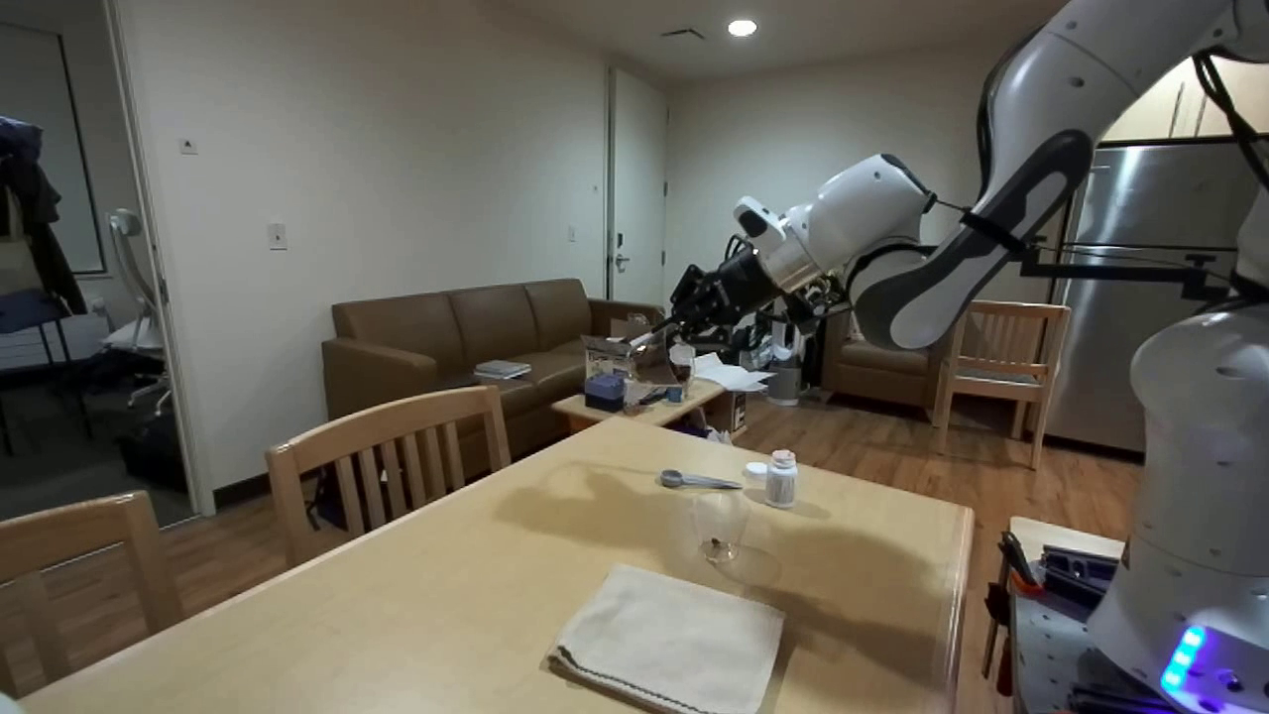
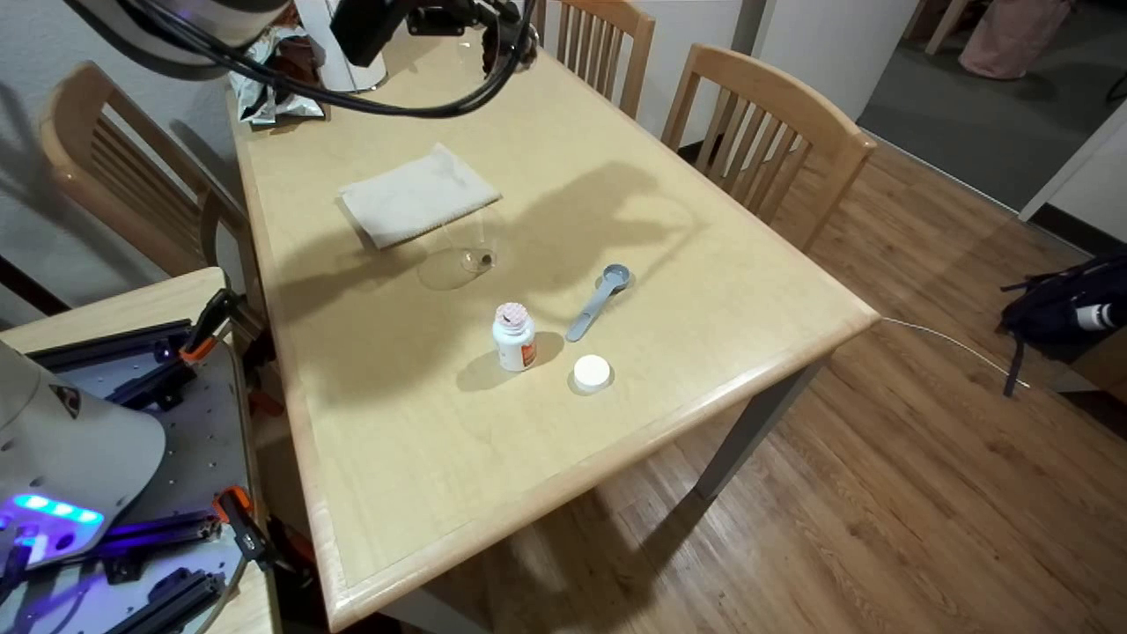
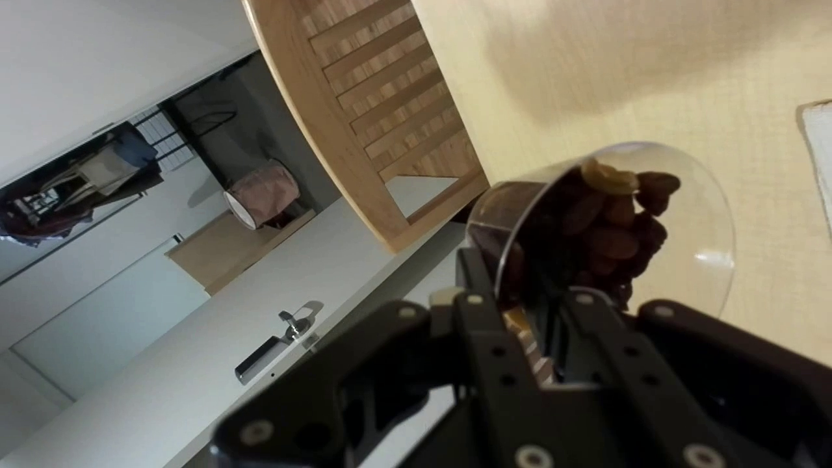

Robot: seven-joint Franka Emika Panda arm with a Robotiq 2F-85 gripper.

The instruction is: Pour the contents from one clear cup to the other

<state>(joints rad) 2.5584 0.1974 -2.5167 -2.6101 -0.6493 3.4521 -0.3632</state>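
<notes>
- A home, living and dining space in one
- Slat-back chairs at both long edges of the table
- In an exterior view, brown sofa and coffee table beyond its far corner, stainless-steel refrigerator past its right-hand corner

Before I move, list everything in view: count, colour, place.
table: one, tan, foreground
held cup: one, clear, above table
morsels: several, brown and yellow, in held cup
standing cup: one, clear, on table
bits: count unclear, dark, in standing cup
cloth: one, white, on table
scoop: one, grey, on table
bottle: one, white, on table
cap: one, white, beside bottle
bag: one, silvery, on table
chairs: several, tan, around room
sofa: one, brown, beyond chairs
refrigerator: one, silver, background
backpack: one, dark, on floor
clutter: uncounted, mixed, background
arm: one, white, over table
end effector: one, black, gripping held cup
</notes>
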